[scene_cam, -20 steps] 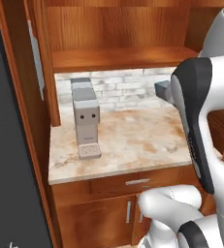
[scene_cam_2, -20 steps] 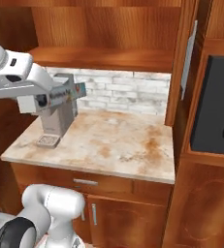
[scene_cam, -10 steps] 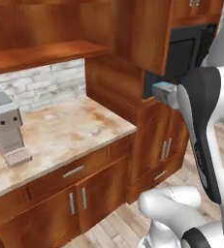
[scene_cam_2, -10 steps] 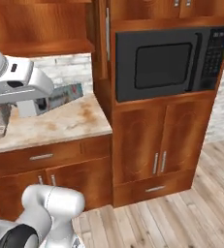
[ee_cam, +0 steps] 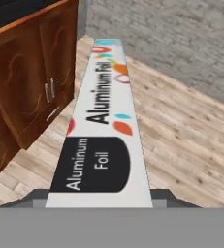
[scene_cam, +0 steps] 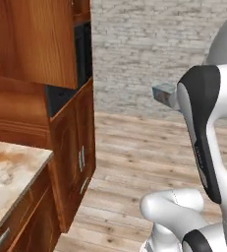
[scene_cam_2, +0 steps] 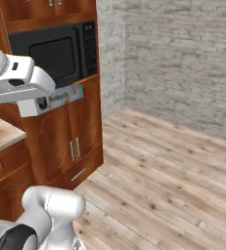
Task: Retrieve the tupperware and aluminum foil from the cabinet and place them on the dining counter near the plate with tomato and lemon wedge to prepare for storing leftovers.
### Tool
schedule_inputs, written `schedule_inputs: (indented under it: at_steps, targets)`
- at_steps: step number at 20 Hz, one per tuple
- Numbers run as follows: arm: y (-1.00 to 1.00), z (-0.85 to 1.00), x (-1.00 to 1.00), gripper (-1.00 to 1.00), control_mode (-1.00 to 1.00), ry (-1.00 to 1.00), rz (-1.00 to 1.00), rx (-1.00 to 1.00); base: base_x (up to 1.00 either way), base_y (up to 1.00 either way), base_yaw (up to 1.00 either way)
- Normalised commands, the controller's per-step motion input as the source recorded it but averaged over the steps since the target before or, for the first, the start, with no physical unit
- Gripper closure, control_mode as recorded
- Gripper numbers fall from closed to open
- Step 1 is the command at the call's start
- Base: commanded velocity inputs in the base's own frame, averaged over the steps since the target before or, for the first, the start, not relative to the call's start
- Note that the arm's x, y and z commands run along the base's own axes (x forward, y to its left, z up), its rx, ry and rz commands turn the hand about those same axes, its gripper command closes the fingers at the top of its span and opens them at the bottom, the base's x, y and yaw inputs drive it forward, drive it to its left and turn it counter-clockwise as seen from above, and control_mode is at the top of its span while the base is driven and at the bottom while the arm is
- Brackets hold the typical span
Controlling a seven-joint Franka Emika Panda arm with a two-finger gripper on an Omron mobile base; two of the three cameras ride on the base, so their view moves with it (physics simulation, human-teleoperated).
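One thing in the hand: the aluminum foil [ee_cam: 104,131] box, sticking straight out from the gripper [ee_cam: 100,203] along the hand's line of sight.
Grip: the box's near end with the dark "Aluminum Foil" label sat right between the finger tips, so the gripper was clamped on it.
Label: white top face with black "Aluminum Foil" lettering and some orange, red and teal blobs, far end turquoise.
Foil from the right base view: the aluminum foil [scene_cam_2: 60,97] poked out past the white wrist, printed side showing, in front of the wooden cupboard doors [scene_cam_2: 75,141].
Foil from the left base view: just a small grey-blue end of the aluminum foil [scene_cam: 165,93] peeked out left of the arm's dark-and-white forearm.
Where it hung: up in the air over the plank floor [scene_cam_2: 173,180], not touching anything but the gripper.
Microwave: a black microwave [scene_cam_2: 51,53] was built into the reddish-brown wall unit, right behind the arm in the right base view.
Counter: a beige marble-look countertop corner [scene_cam: 9,177] showed at lower left of the left base view, well apart from the box.
Background: pale grey brick wall [scene_cam_2: 183,63] across the room.
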Motion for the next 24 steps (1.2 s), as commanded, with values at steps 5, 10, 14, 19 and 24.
schedule_inputs:
  at_steps: [5, 10, 14, 19, 24]
  targets:
    - [0.00, 0.00, 0.00, 1.00, 1.00, 0.00, 0.00, 0.00, -0.01, -0.08, -0.95]
    - [0.00, 0.00, 0.00, 1.00, 1.00, 0.00, 0.00, 0.00, 0.41, 0.00, -0.75]
    - [0.00, 0.00, 0.00, 1.00, 1.00, 0.00, 0.00, 0.00, 0.92, 0.04, -0.56]
    - [0.00, 0.00, 0.00, 1.00, 1.00, 0.00, 0.00, 0.00, 1.00, 0.22, -0.50]
    - [0.00, 0.00, 0.00, 1.00, 1.00, 0.00, 0.00, 0.00, 0.98, 0.32, -0.54]
